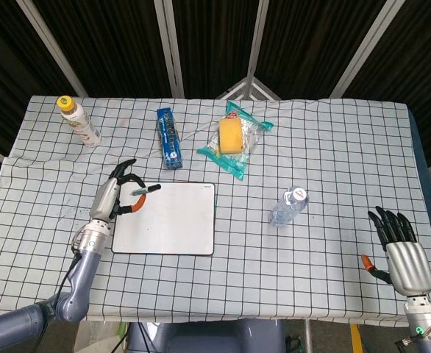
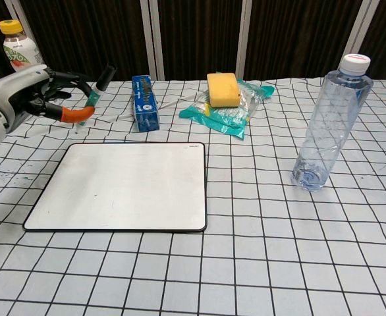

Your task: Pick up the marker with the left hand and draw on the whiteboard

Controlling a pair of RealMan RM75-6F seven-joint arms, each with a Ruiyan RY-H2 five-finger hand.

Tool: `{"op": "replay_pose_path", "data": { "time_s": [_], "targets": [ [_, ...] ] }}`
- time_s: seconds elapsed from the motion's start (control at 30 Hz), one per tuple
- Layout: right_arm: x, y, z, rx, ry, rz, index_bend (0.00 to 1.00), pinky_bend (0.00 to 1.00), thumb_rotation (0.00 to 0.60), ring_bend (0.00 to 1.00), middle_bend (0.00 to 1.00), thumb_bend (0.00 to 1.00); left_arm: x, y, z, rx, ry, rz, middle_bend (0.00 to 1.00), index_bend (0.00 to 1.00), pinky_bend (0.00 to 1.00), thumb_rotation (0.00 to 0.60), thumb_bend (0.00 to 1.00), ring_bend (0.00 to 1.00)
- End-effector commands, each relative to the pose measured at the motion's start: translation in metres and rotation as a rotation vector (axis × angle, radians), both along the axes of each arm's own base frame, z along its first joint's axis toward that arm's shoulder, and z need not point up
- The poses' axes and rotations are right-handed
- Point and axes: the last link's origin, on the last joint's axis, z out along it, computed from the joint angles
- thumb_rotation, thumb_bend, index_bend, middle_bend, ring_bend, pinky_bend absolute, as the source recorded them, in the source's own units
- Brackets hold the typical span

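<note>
My left hand (image 1: pixel 115 197) (image 2: pixel 28 95) holds the teal marker (image 1: pixel 145 190) (image 2: pixel 95 91) with a black cap, lifted off the table above the far left corner of the whiteboard (image 1: pixel 165 218) (image 2: pixel 124 186). The marker tilts upward, black end pointing away from the hand. The whiteboard lies flat and blank on the checkered cloth. My right hand (image 1: pixel 403 254) rests at the near right table edge, fingers spread, holding nothing.
A clear water bottle (image 1: pixel 287 206) (image 2: pixel 328 125) stands right of the board. A blue box (image 1: pixel 168 137) (image 2: pixel 143 102), a yellow sponge on a teal packet (image 1: pixel 234 137) (image 2: pixel 224 94) and a yellow-capped bottle (image 1: pixel 78 121) (image 2: pixel 20 49) lie along the far side.
</note>
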Motion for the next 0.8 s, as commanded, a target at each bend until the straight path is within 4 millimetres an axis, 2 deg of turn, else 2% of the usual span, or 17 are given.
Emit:
{"op": "replay_pose_path", "data": {
  "time_s": [0.03,0.47,0.8],
  "targets": [
    [0.000,-0.001,0.000,0.001,-0.004,-0.003,0.00,0.00,0.600,0.00,0.00,0.31,0.017,-0.004,-0.023,-0.065,-0.104,-0.062,0.07,0.67,0.00,0.600,0.55,0.00],
    [-0.001,-0.002,0.001,0.003,-0.015,-0.012,0.00,0.00,0.600,0.00,0.00,0.31,0.030,-0.004,-0.073,-0.154,-0.139,-0.102,0.08,0.67,0.00,0.600,0.55,0.00],
    [-0.002,-0.003,0.002,0.002,-0.022,-0.018,0.00,0.00,0.600,0.00,0.00,0.31,0.033,-0.002,-0.091,-0.178,-0.129,-0.104,0.08,0.67,0.00,0.600,0.55,0.00]
  ]
}}
